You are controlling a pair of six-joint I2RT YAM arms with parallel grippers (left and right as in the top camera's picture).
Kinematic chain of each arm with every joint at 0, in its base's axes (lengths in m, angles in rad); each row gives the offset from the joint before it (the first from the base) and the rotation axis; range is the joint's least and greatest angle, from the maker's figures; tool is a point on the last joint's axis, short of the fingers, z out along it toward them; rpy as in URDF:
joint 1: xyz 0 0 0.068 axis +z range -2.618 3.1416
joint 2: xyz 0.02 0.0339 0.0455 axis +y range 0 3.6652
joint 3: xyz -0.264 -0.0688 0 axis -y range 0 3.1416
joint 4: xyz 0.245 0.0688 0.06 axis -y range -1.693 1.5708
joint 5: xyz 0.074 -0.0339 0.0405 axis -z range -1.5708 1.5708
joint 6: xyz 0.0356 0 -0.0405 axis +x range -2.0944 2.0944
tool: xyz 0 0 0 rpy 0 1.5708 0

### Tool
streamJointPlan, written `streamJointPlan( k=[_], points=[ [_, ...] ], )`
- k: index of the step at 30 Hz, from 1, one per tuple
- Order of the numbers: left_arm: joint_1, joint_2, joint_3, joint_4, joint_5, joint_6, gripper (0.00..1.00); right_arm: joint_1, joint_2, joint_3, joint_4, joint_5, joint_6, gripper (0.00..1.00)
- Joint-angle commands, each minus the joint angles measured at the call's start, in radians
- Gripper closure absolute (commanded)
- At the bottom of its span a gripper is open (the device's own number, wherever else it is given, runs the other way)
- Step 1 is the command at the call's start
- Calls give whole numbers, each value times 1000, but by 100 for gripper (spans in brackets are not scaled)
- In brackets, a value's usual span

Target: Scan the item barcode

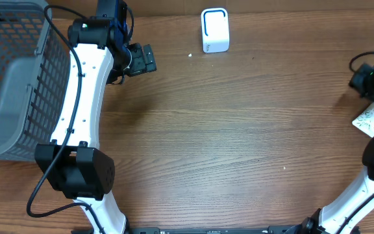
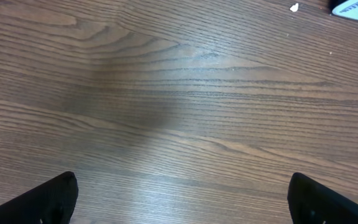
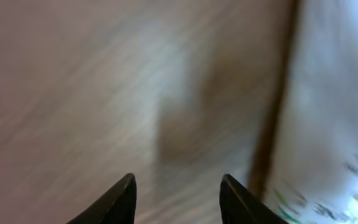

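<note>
The item, a white packet with green print [image 1: 373, 118], lies flat at the table's far right edge. My right gripper [image 1: 363, 78] hovers just beyond its far end. The blurred right wrist view shows that gripper [image 3: 177, 182] open with only wood between its fingers, and the packet [image 3: 337, 118] off to its right, untouched. A white barcode scanner [image 1: 215, 30] stands at the back centre, and its edge shows as a white scanner corner [image 2: 357, 7] in the left wrist view. My left gripper [image 1: 143, 60] is wide open and empty over bare wood [image 2: 182, 182], left of the scanner.
A grey mesh basket [image 1: 12, 78] fills the left edge of the table. A small white speck [image 1: 191, 54] lies on the wood near the scanner. The left arm's base [image 1: 76, 170] stands at the front left.
</note>
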Motion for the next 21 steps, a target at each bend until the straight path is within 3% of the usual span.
streamJointPlan(
  k=[1,6,21],
  points=[
    [-2,5,15,1,-3,-10,0,-26,-15,-56,26,131,64,55],
    [-2,5,15,1,-3,-10,0,-73,-15,-113,71,198,164,56],
    [-2,5,15,1,-3,-10,0,-100,-74,-34,13,161,162,55]
  ],
)
